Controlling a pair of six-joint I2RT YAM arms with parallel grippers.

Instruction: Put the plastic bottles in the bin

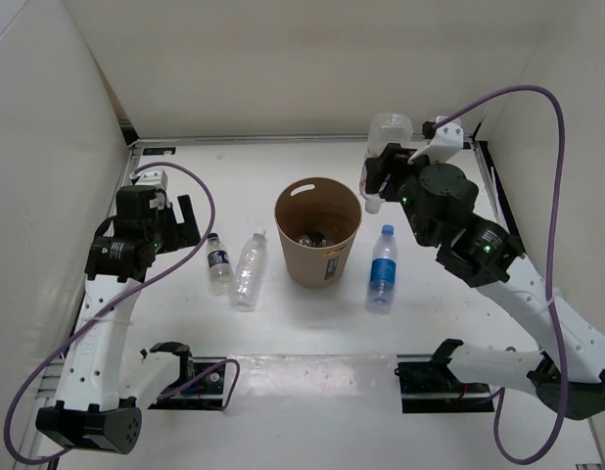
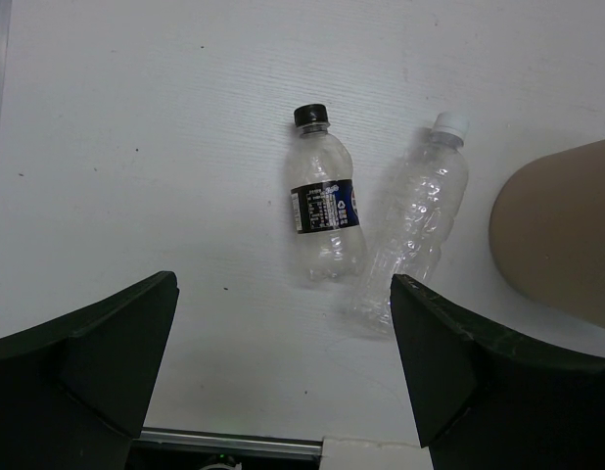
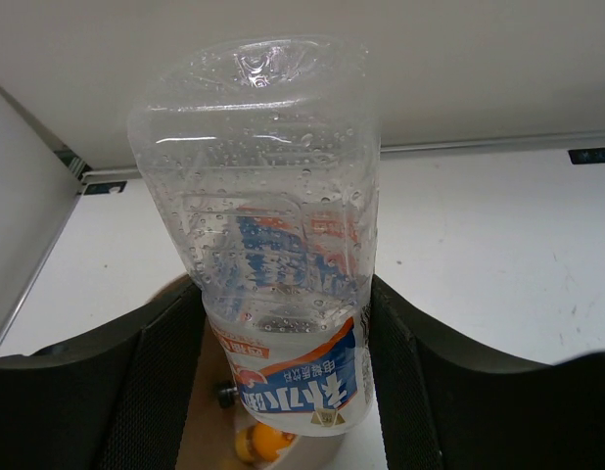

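**Right claw [image 3: 283,333] grips the orange-labelled bottle [image 3: 273,225] in the air, beyond and to the right of the bin [image 1: 317,257].**
Its jaws are closed partway around the bottle's middle, base pointing up. The bottle is not yet over the opening, so I would bring it above the centre of the bin's mouth and let go only once it is inside the rim. The left claw [image 2: 283,294] hangs fully open and empty above the dark-labelled bottle [image 2: 325,206] and the plain bottle [image 2: 415,225], which lie on the surface [image 1: 234,176] left of the bin. The blue-labelled bottle [image 1: 383,266] lies to its right.
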